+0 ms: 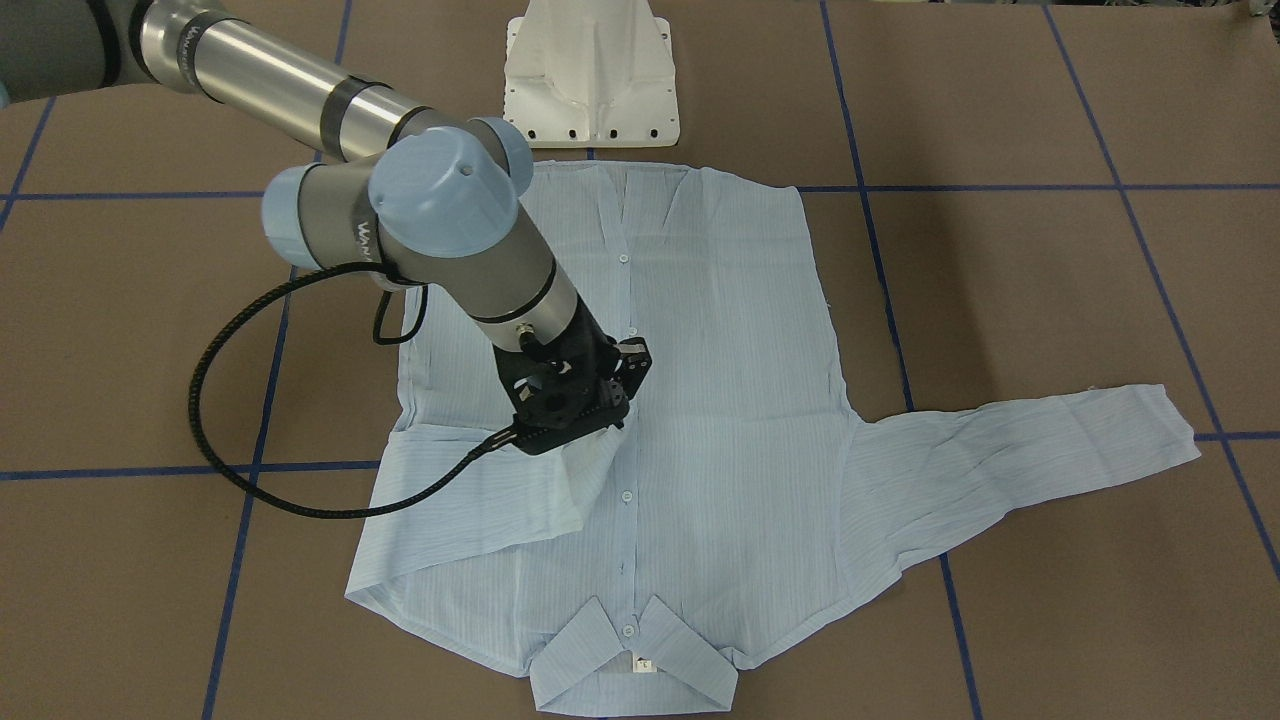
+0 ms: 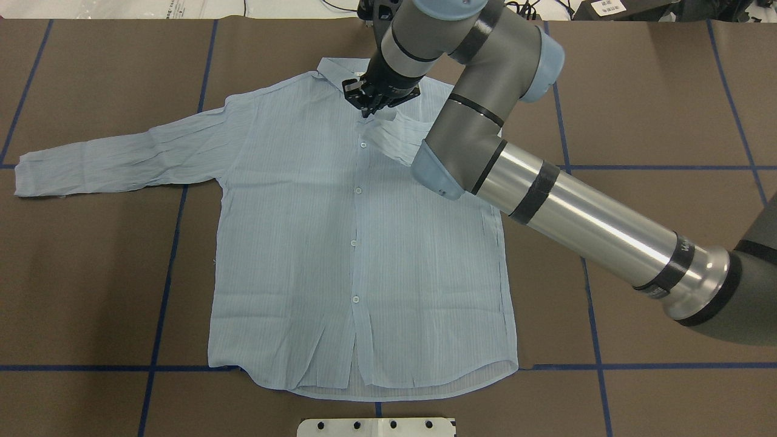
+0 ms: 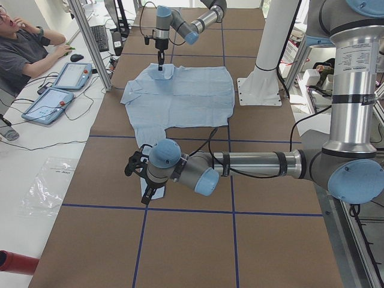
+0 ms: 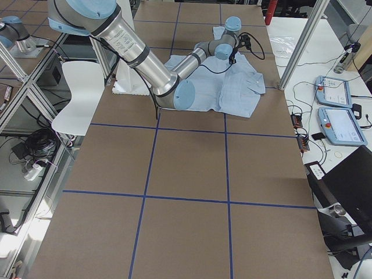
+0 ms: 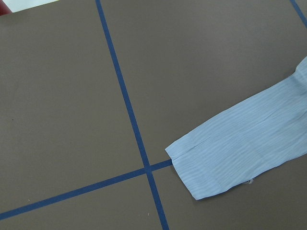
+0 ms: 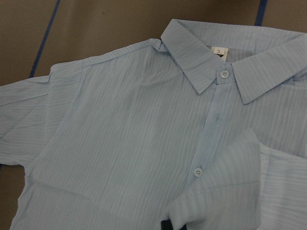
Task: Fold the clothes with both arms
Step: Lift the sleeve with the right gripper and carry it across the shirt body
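The pale-blue shirt (image 2: 303, 230) lies flat and face-up on the brown table, buttoned, with its collar (image 1: 630, 660) on the side away from the robot. My right gripper (image 2: 367, 109) hangs over the upper chest by the button line. It is shut on the cuff of the shirt's sleeve (image 1: 590, 470), which is folded across the chest. One dark fingertip (image 6: 166, 225) shows at the fabric in the right wrist view. The other sleeve (image 2: 121, 158) lies stretched out straight. My left gripper (image 3: 146, 197) hangs over that sleeve's cuff (image 5: 244, 143). I cannot tell whether it is open or shut.
The white pedestal base (image 1: 590, 80) stands at the robot's edge by the shirt's hem. Blue tape lines (image 5: 129, 115) grid the table. An operator (image 3: 18, 48) sits beyond the far edge with two tablets (image 3: 54, 102).
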### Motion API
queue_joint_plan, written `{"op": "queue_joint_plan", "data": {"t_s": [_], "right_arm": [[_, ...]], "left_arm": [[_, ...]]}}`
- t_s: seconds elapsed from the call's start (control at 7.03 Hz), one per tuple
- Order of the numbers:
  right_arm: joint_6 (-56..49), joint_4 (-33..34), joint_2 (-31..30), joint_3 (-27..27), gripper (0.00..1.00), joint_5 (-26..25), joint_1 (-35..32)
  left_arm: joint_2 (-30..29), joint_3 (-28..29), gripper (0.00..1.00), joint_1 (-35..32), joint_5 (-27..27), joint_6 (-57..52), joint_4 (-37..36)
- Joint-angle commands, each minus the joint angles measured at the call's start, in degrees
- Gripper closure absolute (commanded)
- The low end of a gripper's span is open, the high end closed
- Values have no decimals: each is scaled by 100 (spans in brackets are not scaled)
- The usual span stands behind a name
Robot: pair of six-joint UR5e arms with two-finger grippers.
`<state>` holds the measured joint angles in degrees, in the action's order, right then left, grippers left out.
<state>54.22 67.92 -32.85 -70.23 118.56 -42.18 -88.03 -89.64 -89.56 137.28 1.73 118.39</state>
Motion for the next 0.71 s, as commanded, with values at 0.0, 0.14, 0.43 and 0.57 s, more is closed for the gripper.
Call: {"op": "queue_joint_plan", "data": {"t_s": [0.0, 0.14, 0.43, 0.57], "right_arm": [[1, -50, 593, 736, 100, -490, 367], [-8, -120, 595, 895, 100, -501, 429], [-8, -679, 613, 1212, 1, -710, 648], [1, -971, 735, 1222, 0, -1277, 867]], "left_arm": [[-13, 43, 1, 0, 0, 3, 0], [-13, 60, 1, 0, -9, 3, 0], [-30, 52, 1, 0, -9, 12, 0], [-74, 86, 1, 0, -17, 20, 0]]}}
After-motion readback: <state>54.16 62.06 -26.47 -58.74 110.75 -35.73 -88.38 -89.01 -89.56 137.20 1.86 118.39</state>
